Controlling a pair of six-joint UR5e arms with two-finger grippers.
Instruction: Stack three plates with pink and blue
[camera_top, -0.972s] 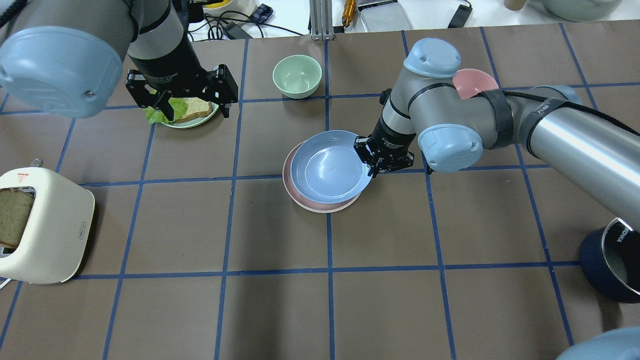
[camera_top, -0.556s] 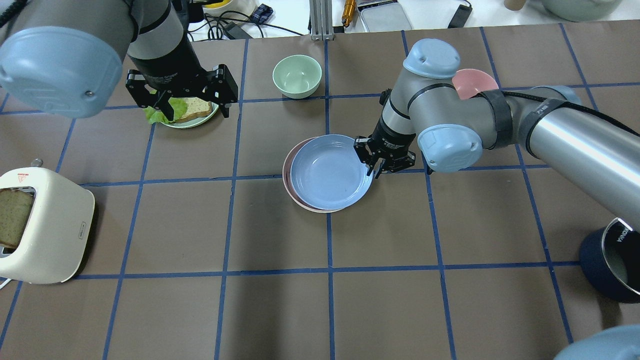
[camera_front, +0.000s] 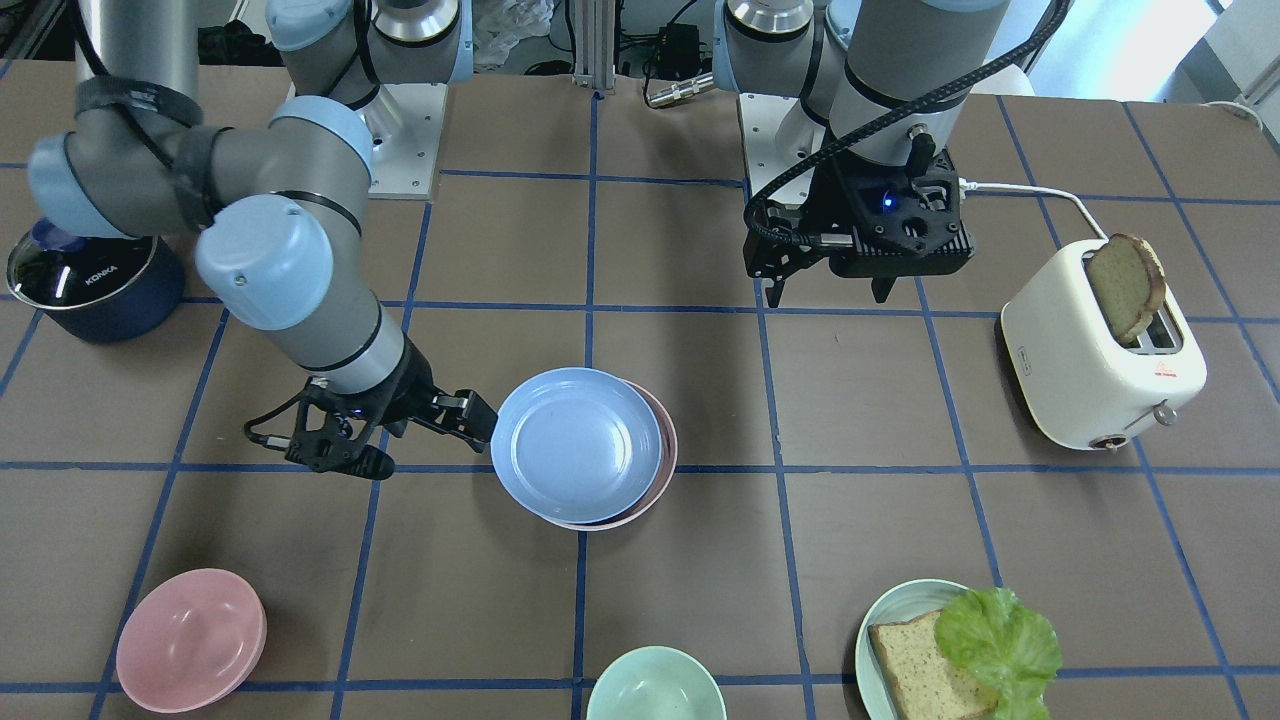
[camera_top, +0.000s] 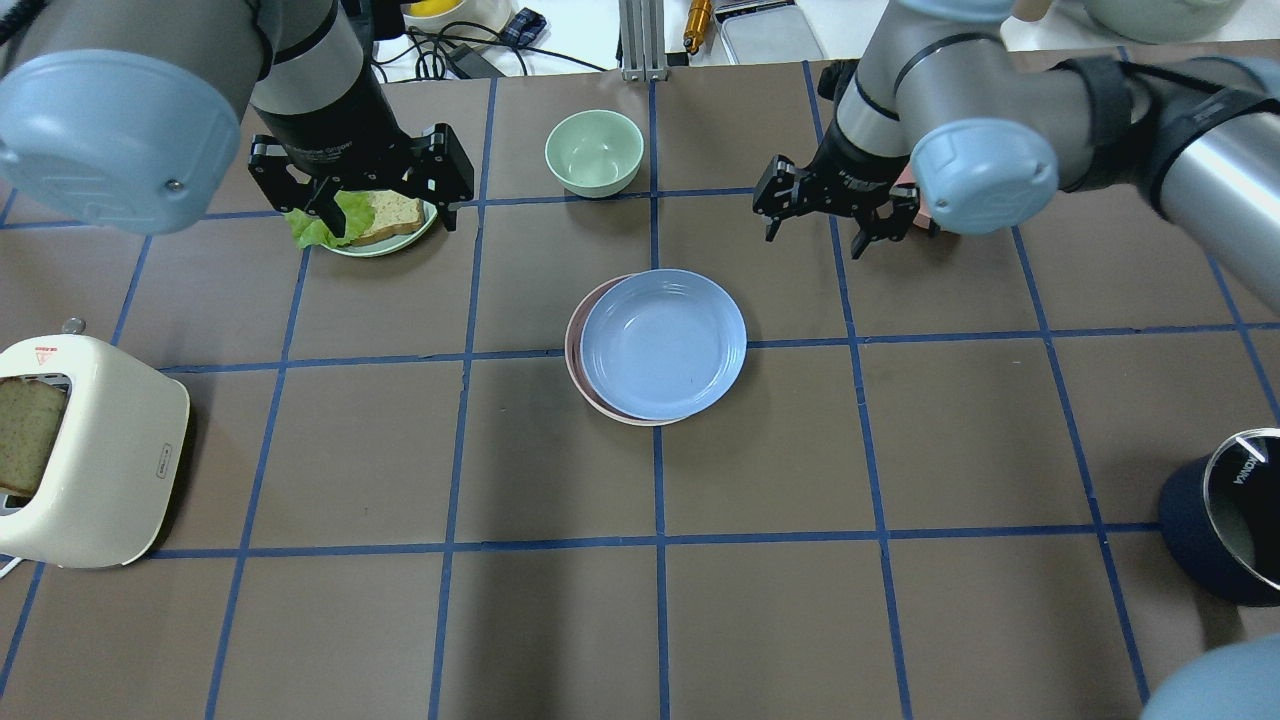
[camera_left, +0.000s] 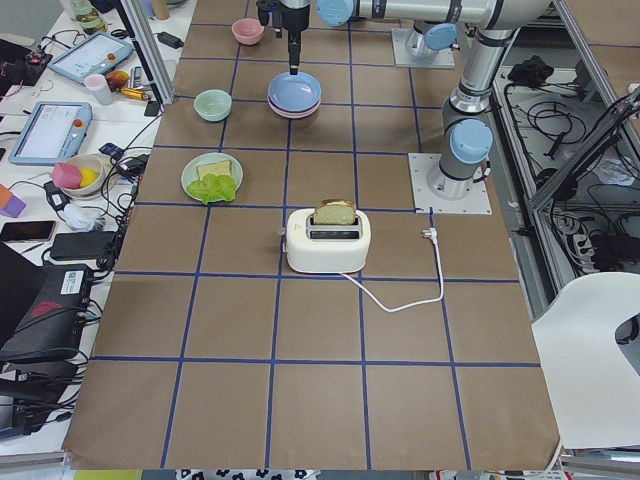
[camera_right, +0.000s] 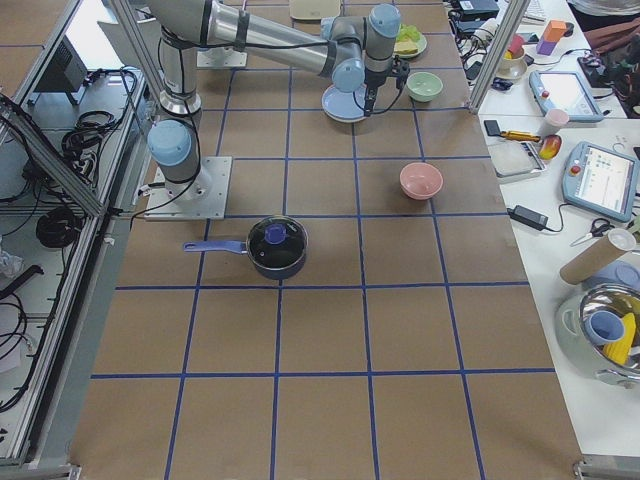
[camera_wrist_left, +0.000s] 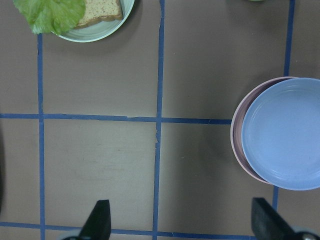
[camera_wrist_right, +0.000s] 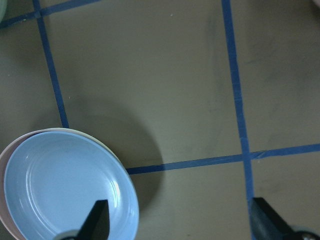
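1. around the table (camera_top: 330, 450): a toaster (camera_top: 100, 470) holding a bread slice (camera_top: 25, 435) at my left edge, a green bowl (camera_top: 594, 150) on the far side, a pink bowl (camera_front: 190, 640) far off to my right, and a dark pot (camera_top: 1220, 520) near my right side.
2. a green plate (camera_front: 880, 612) with bread and lettuce sits on the far left, well apart from the stack.
3. the blue plate (camera_top: 663, 343) lies mid-table on the pink plate (camera_top: 572, 345), set a little off to my right, so a pink crescent shows on the left. i cannot tell what lies under them.
4. my right gripper (camera_top: 815, 243) is spread wide with nothing in it. in the overhead view it hangs beyond the stack and to its right, toward the pink bowl, not touching either plate. its wrist camera shows the blue plate low on the left, partly behind one finger (camera_wrist_right: 97, 222), with the plate's edge, brown table and blue tape between the two fingers.
5. my left gripper (camera_top: 385, 225) is also wide open and empty, up over the far left of the table. in its wrist view the stack sits at the right edge and the green plate in the top left corner, with bare table between the fingers (camera_wrist_left: 97, 222).
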